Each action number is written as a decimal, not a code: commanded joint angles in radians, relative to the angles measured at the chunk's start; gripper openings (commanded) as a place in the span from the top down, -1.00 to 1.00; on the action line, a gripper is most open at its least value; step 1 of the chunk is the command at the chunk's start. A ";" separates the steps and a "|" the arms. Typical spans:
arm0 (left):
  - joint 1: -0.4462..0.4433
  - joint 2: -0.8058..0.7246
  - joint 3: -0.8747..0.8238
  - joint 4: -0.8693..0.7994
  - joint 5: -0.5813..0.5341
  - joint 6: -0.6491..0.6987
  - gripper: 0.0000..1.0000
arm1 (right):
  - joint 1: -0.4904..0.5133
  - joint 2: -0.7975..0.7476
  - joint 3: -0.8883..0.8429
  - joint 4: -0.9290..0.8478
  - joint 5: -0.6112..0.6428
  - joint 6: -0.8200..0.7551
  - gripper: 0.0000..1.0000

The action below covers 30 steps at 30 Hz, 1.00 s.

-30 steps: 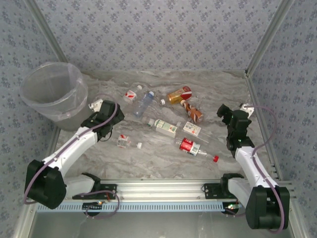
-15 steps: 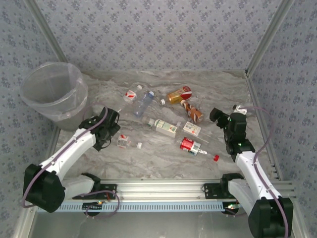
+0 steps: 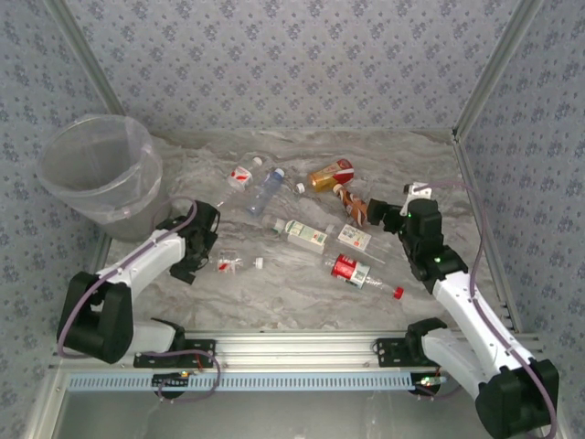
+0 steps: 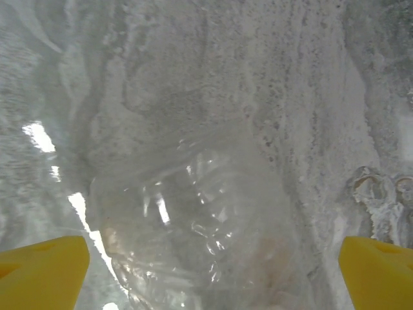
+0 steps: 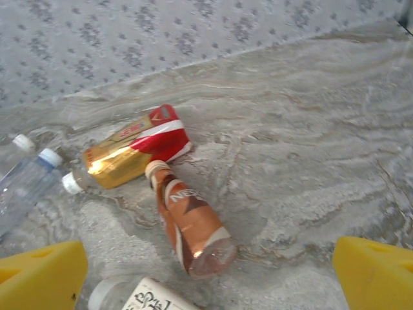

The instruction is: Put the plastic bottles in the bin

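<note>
Left arm: over the last second the left gripper (image 3: 199, 249) has been swung down from the bin side and lowered just beside a small crumpled clear plastic bottle with a red label (image 3: 228, 264).
Left fingers: spread wide. The yellow fingertips (image 4: 42, 271) are seen either side of a clear bottle body, judged to be that same bottle, and nothing is gripped.
Right arm: the right gripper (image 3: 384, 218) has been brought leftward towards the brown-labelled plastic bottle (image 5: 193, 226).
Right fingers: held wide apart, nothing between them.
Bottles: all are seen lying scattered on the grey marbled table (image 3: 302, 293).
Bin: the large round translucent whitish wastebasket (image 3: 123, 206) stands at the far left.
Meaning: two grasps are judged to be lined up, but no bottle is secured yet.
</note>
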State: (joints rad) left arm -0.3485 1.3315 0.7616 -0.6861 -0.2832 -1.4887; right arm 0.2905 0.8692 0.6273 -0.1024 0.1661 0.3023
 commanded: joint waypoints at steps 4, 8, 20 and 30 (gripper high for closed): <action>-0.003 0.052 -0.014 0.095 0.013 -0.038 -0.98 | 0.128 0.028 0.055 -0.097 0.130 -0.090 -1.00; -0.012 0.046 -0.046 0.124 0.012 -0.064 -0.86 | 0.176 0.047 0.067 -0.111 0.172 -0.104 -1.00; -0.027 0.089 -0.108 0.290 0.025 0.050 -0.67 | 0.264 0.082 0.120 -0.144 0.225 -0.123 -1.00; -0.029 0.107 -0.076 0.358 0.066 0.283 -0.36 | 0.294 0.074 0.132 -0.135 0.258 -0.089 -1.00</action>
State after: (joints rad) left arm -0.3759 1.4029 0.6594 -0.5198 -0.2638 -1.3003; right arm 0.5735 0.9573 0.7246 -0.2222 0.3874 0.1936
